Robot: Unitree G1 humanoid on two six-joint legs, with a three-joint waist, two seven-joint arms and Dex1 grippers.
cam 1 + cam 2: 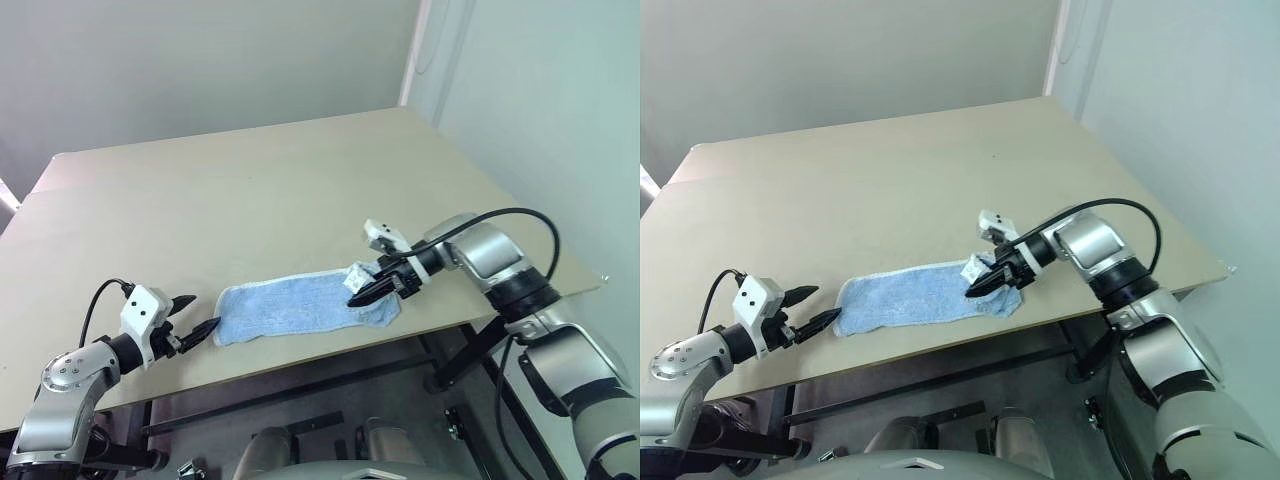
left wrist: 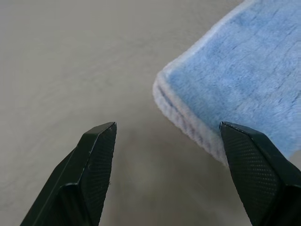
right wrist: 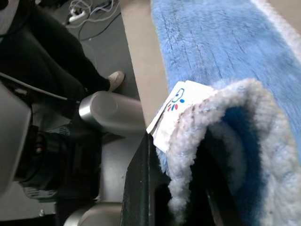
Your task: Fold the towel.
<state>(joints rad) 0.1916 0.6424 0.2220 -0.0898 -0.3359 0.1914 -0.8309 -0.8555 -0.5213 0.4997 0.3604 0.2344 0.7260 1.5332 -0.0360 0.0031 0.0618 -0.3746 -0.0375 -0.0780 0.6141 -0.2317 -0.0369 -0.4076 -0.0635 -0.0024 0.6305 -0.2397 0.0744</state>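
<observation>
The light-blue towel [image 1: 290,305] lies stretched along the table's front edge. My right gripper [image 1: 358,296] is shut on its right end, which is lifted a little off the table. In the right wrist view the white-edged hem and a small white tag [image 3: 174,110] sit pinched between the black fingers [image 3: 136,188]. My left gripper [image 1: 198,315] stands open just off the towel's left end, low over the table. The left wrist view shows that rounded corner [image 2: 202,113] near one fingertip, not between the fingers.
The tan table [image 1: 250,170] stretches far back and to both sides of the towel. Its front edge [image 1: 330,345] runs just below the cloth, with a dark frame under it. A person's dark trouser leg and pale shoe [image 3: 113,80] show on the floor below.
</observation>
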